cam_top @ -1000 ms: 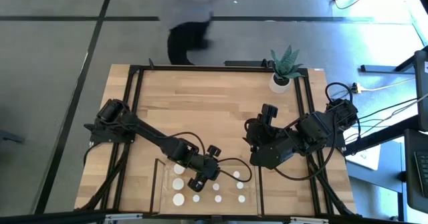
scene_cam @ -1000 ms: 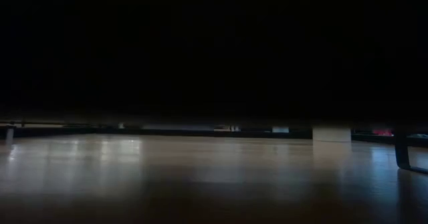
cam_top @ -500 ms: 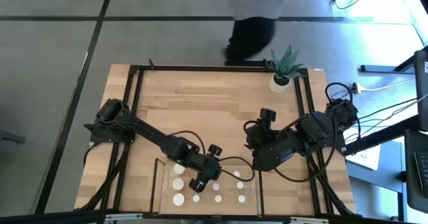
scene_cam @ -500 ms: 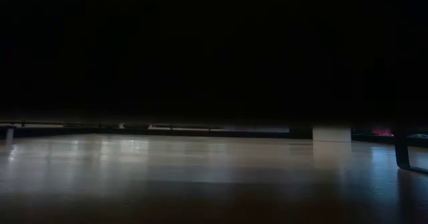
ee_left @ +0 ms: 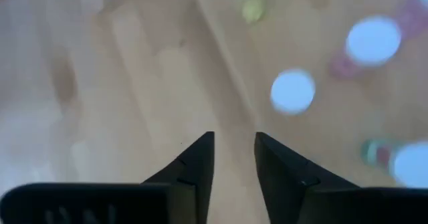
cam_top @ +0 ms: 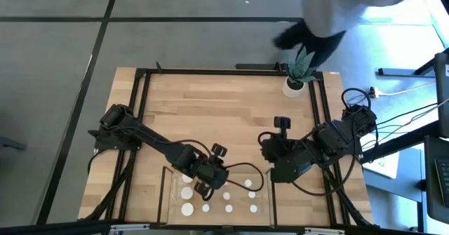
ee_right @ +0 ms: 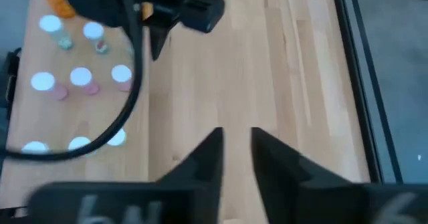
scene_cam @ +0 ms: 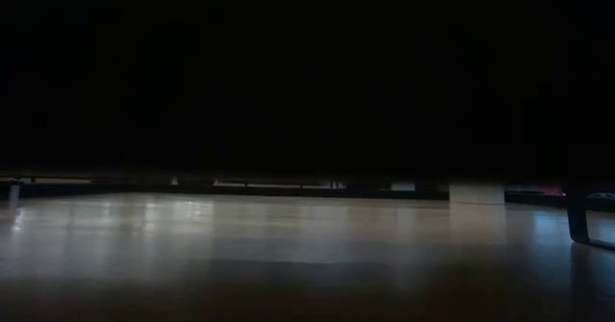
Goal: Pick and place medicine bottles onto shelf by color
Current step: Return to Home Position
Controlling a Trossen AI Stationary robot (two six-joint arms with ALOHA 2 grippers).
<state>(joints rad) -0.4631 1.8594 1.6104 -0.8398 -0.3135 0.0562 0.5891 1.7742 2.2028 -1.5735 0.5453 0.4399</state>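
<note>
closely, the left wrist view shows the left gripper (ee_left: 233, 138) with its two dark fingers parted by a narrow gap and nothing between them. it hangs above the line where the tabletop (ee_left: 100, 83) meets a long edge of the shelf (ee_left: 321, 127). blurred medicine bottles (ee_left: 292, 90) stand on the shelf ahead of the fingertips, white caps up; one has a pink body, another a green one.

the right wrist view shows the right gripper (ee_right: 234, 136), its fingers likewise a little apart and empty, above bare tabletop wood well apart from the shelf. farther off, the left arm reaches in beside the bottles, a black cable (ee_right: 134, 83) looping below it. the bottles stand upright in rows, and orange, greenish and pink bodies can be told among them.

from above, the high view has the left gripper over the shelf's far long edge, towards its left half, with white caps spread across the board beside it. the right arm is folded over the table's right half, its gripper clear of the shelf. a plant pot (cam_top: 295, 86) sits at the far right corner, and a person (cam_top: 337, 10) is just beyond it.

the low view is mostly dark; the table surface shows with a few things on it, and neither grippers nor bottles can be made out.
</note>
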